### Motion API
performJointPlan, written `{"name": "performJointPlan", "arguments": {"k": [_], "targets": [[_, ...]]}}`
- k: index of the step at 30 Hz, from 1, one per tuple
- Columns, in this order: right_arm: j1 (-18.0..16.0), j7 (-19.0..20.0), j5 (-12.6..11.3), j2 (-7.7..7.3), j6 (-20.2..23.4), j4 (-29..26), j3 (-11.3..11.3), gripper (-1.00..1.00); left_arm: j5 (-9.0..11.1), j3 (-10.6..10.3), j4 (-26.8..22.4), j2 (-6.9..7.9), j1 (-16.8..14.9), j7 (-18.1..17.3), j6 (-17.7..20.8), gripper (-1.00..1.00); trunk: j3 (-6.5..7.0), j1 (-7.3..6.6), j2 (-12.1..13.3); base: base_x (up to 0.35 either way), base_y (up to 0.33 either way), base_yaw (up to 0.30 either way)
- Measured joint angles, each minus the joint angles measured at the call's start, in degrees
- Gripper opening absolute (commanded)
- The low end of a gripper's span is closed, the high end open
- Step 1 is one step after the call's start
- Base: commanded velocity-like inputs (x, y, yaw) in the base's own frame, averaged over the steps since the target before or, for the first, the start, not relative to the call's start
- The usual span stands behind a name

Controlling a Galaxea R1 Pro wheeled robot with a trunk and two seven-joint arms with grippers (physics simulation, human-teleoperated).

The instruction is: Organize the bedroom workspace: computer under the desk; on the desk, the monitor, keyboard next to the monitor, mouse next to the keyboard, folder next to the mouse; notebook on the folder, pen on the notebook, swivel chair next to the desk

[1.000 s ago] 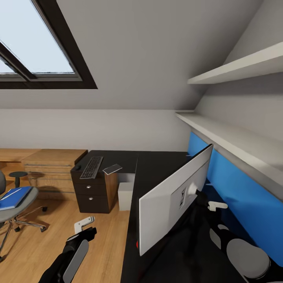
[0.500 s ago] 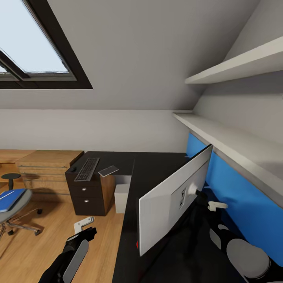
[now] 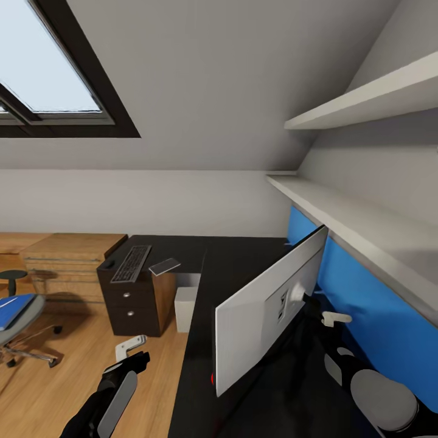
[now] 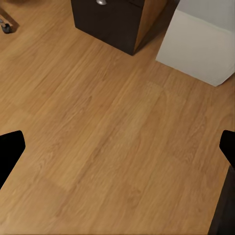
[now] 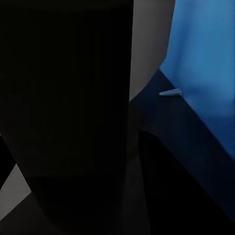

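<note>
The monitor (image 3: 267,307) hangs tilted over the black desk (image 3: 237,267), its pale back toward me. My right gripper (image 3: 328,317) is behind it, shut on its dark stand (image 5: 68,98). My left gripper (image 4: 117,149) hangs open over the wood floor. The keyboard (image 3: 131,263), the mouse (image 3: 109,264) and the notebook (image 3: 165,266) lie on the desk's far wing. Under it stands the computer (image 3: 185,308) (image 4: 200,44). At far left is the swivel chair (image 3: 24,319) with the folder (image 3: 11,309) on its seat. A pale sliver (image 5: 170,92) lies by the blue panel; I cannot tell if it is the pen.
The dark drawer unit (image 3: 137,304) (image 4: 115,19) carries the desk's far wing. Light wooden low shelving (image 3: 67,255) stands at the left wall. Two white shelves (image 3: 359,213) run above the blue wall panel (image 3: 377,304) on the right.
The whole view has shifted: drawer unit, keyboard, computer and chair slid left in the picture. The monitor and both arms kept their places in it, so the monitor travels with me.
</note>
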Motion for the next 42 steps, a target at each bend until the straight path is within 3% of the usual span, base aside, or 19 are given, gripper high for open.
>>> {"name": "performJointPlan", "arguments": {"k": [12, 14, 19, 42], "targets": [[0.0, 0.09, 0.17, -0.05, -0.04, -0.05, -0.22, -1.0, 0.0, -0.02, 0.02, -0.05, -0.01, -0.01, -0.02, 1.0, 0.0, 0.01, 0.03, 0.066, -0.077, 0.0], [0.03, -0.18, -0.89, -0.11, 0.1, -0.17, 0.35, -1.0, 0.12, 0.01, 0.01, 0.0, 0.0, 0.01, 0.01, 1.0, -0.01, 0.01, 0.03, 0.0, -0.016, 0.0], [0.0, 0.03, 0.13, -0.07, -0.04, -0.08, -0.31, -1.0, 0.09, -0.01, 0.05, -0.02, -0.01, 0.0, -0.02, 1.0, 0.0, 0.01, 0.05, 0.0, -0.114, 0.0], [0.0, 0.52, 0.58, -0.06, -0.1, 0.02, -0.43, -1.0, 0.22, 0.07, 0.05, 0.08, -0.01, 0.0, -0.01, 1.0, 0.0, 0.01, 0.02, 0.0, -0.063, 0.0]]}}
